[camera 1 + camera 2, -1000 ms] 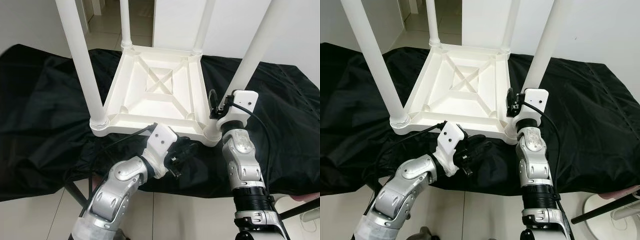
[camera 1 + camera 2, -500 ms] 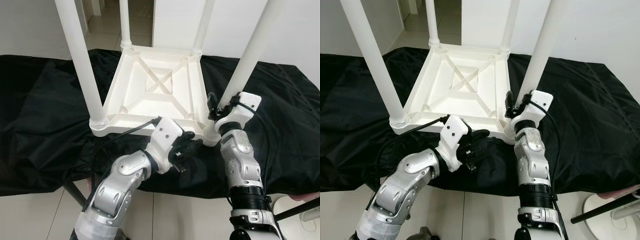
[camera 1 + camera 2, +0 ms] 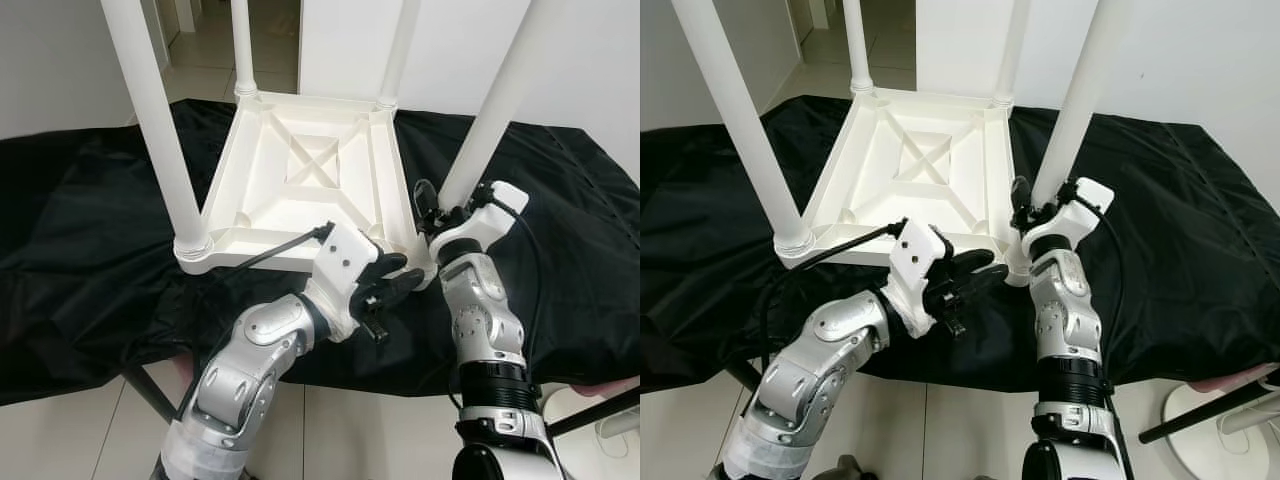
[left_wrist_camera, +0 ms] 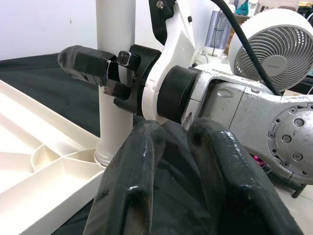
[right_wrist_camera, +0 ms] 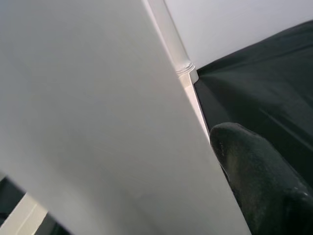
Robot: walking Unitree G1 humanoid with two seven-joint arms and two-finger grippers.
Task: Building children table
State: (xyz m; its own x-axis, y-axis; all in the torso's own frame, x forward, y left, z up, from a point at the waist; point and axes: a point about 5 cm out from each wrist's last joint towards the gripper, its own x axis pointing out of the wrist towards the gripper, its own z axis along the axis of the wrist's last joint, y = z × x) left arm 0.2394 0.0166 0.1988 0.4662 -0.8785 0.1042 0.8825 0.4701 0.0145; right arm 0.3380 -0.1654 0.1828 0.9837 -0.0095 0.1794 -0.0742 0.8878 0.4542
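Right gripper [image 3: 432, 213] is clamped w/ both black fingers around the near-right table leg [image 3: 497, 110], low down just above its socket; in the right wrist view one finger [image 5: 264, 181] presses flat against the white leg. Left gripper [image 3: 392, 280] sits just beside that same corner, at the near edge of the table, fingers [image 4: 128, 181] a small gap apart w/ nothing between them. White plastic children's table [image 3: 305, 175] lies upside down on a black cloth [image 3: 90, 240], ribbed underside up, w/ four white legs standing upright from its corners. A white fan [image 4: 274, 44] shows in the left wrist view, well behind.
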